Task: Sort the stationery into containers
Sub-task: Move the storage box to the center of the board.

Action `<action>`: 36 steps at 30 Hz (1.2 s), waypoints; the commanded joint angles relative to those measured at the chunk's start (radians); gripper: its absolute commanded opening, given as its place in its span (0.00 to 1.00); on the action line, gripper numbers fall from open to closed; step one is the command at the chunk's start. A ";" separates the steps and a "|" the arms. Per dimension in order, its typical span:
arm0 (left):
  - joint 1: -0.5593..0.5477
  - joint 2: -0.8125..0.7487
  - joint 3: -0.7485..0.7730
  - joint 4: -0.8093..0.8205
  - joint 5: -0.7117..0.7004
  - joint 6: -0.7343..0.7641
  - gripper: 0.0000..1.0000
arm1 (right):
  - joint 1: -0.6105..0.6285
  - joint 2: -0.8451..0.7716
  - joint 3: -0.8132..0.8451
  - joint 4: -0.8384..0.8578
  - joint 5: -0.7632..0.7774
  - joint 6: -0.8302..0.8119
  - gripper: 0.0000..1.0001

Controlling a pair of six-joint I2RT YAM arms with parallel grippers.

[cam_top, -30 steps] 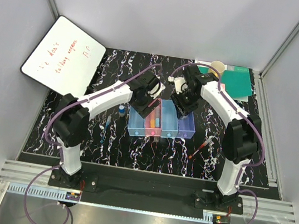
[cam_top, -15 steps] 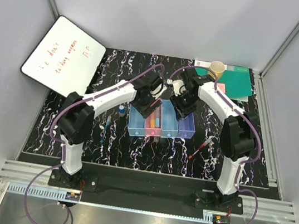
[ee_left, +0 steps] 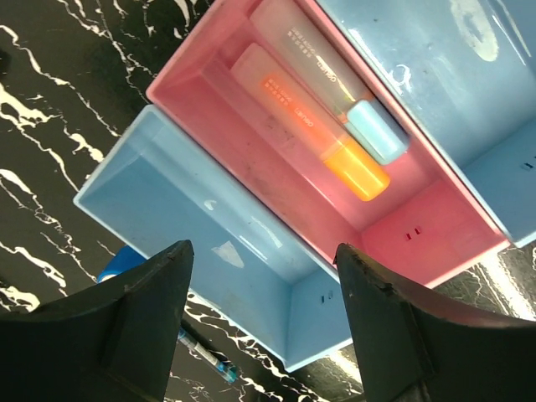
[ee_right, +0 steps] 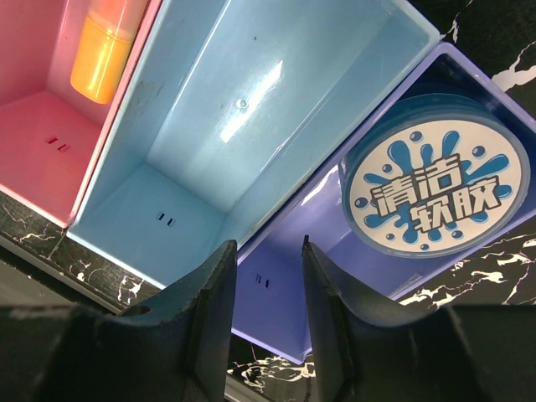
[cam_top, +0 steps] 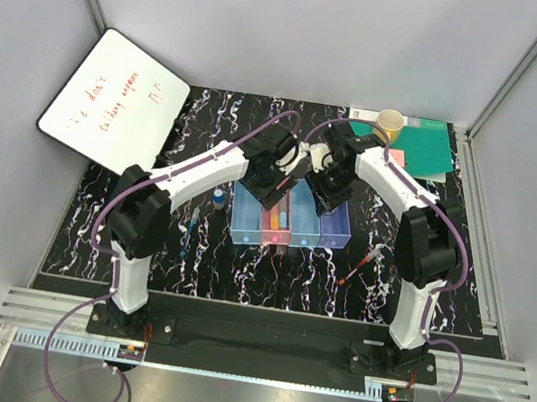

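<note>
Left fingers (ee_left: pixel 109 327) stand wide and empty; right fingers (ee_right: pixel 201 310) narrow, also empty. Your left arm (cam_top: pixel 203 166) has drifted right over the pink tray (ee_left: pixel 419 226), which holds both markers (ee_left: pixel 310 126). The red pen (cam_top: pixel 362 264) lies unsorted on the table (cam_top: pixel 268 272), lower right.

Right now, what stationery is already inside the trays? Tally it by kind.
Markers: 2, the orange-capped pale marker and the teal-capped pale marker, both in the pink translucent plastic tray.
Tins: 1, the round blue-and-white patterned tin, in the purple translucent plastic tray.
Total: 3.
</note>
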 commanded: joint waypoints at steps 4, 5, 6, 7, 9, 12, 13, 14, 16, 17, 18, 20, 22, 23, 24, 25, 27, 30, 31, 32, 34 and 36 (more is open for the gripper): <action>-0.012 0.004 0.016 0.004 0.039 -0.044 0.72 | 0.003 -0.007 0.019 0.016 0.004 -0.004 0.44; -0.012 0.011 0.021 0.005 0.036 -0.046 0.73 | 0.003 -0.004 0.019 0.016 0.005 -0.005 0.44; -0.013 0.019 0.022 0.011 0.027 -0.041 0.72 | 0.001 -0.001 0.021 0.018 0.007 -0.005 0.44; -0.013 0.031 0.024 0.016 0.024 -0.041 0.72 | 0.001 0.003 0.024 0.018 0.006 -0.004 0.44; -0.015 0.042 0.027 0.027 0.012 -0.041 0.71 | 0.001 0.008 0.027 0.019 0.002 -0.002 0.43; -0.013 0.060 0.025 0.038 0.004 -0.044 0.69 | 0.001 0.017 0.041 0.019 -0.004 0.002 0.43; -0.013 0.068 0.025 0.038 0.000 -0.044 0.69 | 0.003 0.019 0.045 0.019 -0.005 0.004 0.43; -0.013 0.071 0.021 0.039 -0.002 -0.046 0.69 | 0.003 0.019 0.045 0.019 -0.008 0.005 0.43; -0.013 0.077 0.016 0.050 -0.008 -0.052 0.69 | 0.003 0.017 0.045 0.019 -0.020 0.009 0.43; -0.013 0.080 0.012 0.054 -0.008 -0.053 0.69 | 0.004 0.017 0.045 0.019 -0.025 0.012 0.43; -0.013 0.083 0.010 0.061 -0.014 -0.053 0.69 | 0.003 0.016 0.044 0.019 -0.036 0.013 0.43; -0.013 0.093 0.011 0.062 -0.020 -0.052 0.68 | 0.003 0.014 0.045 0.019 -0.047 0.019 0.43; -0.013 0.099 0.013 0.065 -0.025 -0.053 0.68 | 0.003 0.011 0.051 0.016 -0.060 0.025 0.43; -0.013 0.100 0.013 0.067 -0.024 -0.055 0.68 | 0.003 0.008 0.055 0.016 -0.068 0.025 0.43; -0.013 0.102 0.012 0.068 -0.022 -0.053 0.68 | 0.004 0.005 0.056 0.013 -0.082 0.028 0.43; -0.013 0.103 0.012 0.068 -0.023 -0.053 0.68 | 0.004 0.006 0.056 0.016 -0.083 0.035 0.43; -0.013 0.108 0.013 0.074 -0.027 -0.052 0.68 | 0.010 0.011 0.049 0.016 -0.083 0.036 0.43; -0.013 0.119 0.021 0.074 -0.031 -0.052 0.67 | 0.015 0.022 0.036 0.019 -0.080 0.036 0.43; -0.013 0.120 0.022 0.077 -0.031 -0.052 0.67 | 0.018 0.025 0.035 0.022 -0.076 0.039 0.42; -0.013 0.122 0.024 0.081 -0.033 -0.052 0.67 | 0.019 0.031 0.036 0.024 -0.071 0.038 0.42; -0.013 0.131 0.031 0.082 -0.036 -0.049 0.66 | 0.019 0.049 0.041 0.029 -0.062 0.036 0.42; -0.013 0.137 0.036 0.084 -0.040 -0.043 0.66 | 0.019 0.072 0.053 0.033 -0.050 0.033 0.41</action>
